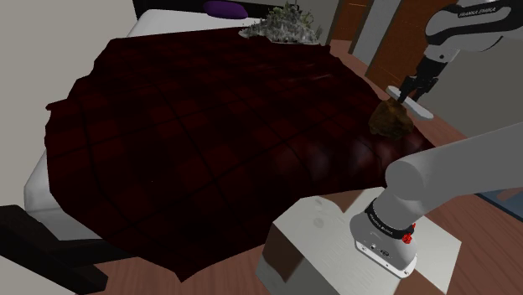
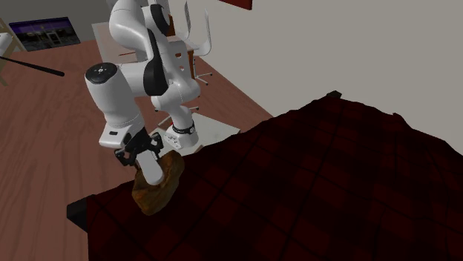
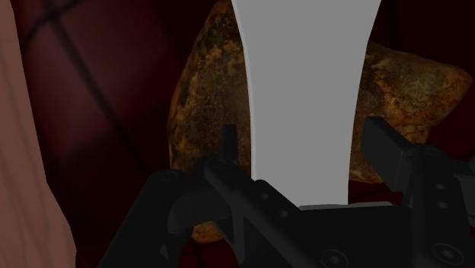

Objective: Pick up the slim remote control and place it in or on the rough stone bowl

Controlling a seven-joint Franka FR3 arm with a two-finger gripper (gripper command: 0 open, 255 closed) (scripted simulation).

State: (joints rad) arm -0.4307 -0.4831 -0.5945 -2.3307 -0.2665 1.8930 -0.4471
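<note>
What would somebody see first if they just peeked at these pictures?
Probably the big dark red quilted blanket covering the bed. Then the pale grey remote at the black pincer, right above a rough brown bowl at the blanket's edge.

The bowl [image 3: 202, 99] is rough stone, the remote [image 3: 304, 99] smooth and matt.

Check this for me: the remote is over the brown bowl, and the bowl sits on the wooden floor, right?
No. The bowl sits on the dark red bedspread instead, near its edge, as the shoulder view shows. The remote is over the bowl, as you said.
</note>
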